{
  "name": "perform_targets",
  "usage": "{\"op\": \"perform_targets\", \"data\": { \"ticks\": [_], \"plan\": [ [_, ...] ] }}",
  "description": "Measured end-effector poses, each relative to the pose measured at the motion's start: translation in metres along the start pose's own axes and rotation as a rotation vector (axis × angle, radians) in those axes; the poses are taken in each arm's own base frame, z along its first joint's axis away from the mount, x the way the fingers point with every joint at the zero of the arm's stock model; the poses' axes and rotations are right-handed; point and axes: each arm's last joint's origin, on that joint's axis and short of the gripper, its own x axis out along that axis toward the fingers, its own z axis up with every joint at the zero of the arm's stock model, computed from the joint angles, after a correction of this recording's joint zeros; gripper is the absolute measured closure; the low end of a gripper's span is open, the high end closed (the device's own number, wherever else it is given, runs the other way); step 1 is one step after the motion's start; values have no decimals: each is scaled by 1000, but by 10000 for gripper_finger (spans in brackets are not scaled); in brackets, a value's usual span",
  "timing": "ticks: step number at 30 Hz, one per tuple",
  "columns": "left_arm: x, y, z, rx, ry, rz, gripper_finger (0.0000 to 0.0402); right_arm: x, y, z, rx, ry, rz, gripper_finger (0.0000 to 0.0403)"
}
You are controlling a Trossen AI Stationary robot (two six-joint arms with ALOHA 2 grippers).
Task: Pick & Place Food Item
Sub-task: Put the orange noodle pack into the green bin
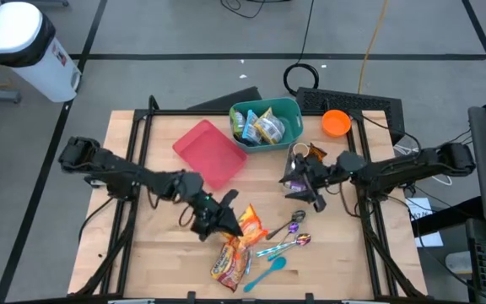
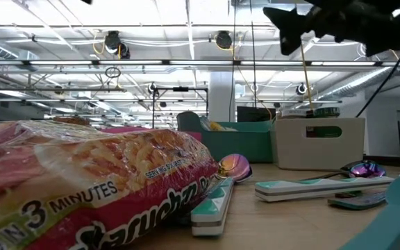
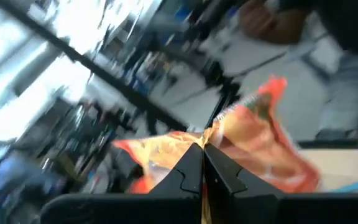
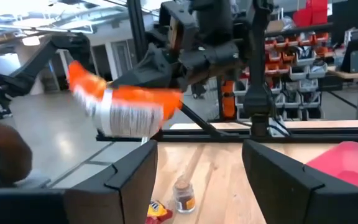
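While overhead hides it, left hand [image 3: 202, 163] pinches orange packet [image 3: 253, 146].

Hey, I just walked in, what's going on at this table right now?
The left pincer is shut on an orange snack bag and has it lifted off the table, as the right wrist view shows. The right pincer hangs open near the table's middle, holding nothing. Another food packet and some spoons lie on the wooden table, and the teal bin at the back holds packets. A red tray sits beside it.
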Motion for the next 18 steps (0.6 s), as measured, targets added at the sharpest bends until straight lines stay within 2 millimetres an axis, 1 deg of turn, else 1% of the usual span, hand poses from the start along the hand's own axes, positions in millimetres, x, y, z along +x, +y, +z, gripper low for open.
{"op": "perform_targets", "data": {
  "ticks": [4, 9, 13, 18],
  "plan": [
    [-7, 3, -7, 51, -99, -93, 398, -6, 2, -6, -3, -11, 6, 171],
    [-7, 3, -10, 103, -88, -96, 399, -1, 6, -12, 5, -7, 26, 158],
    [-7, 3, -10, 102, -56, -73, 399, 11, 14, -14, -15, -57, 48, 132],
    [-7, 4, -11, 116, -24, -51, 399, 39, 22, -14, -13, -35, 101, 106]
  ]
}}
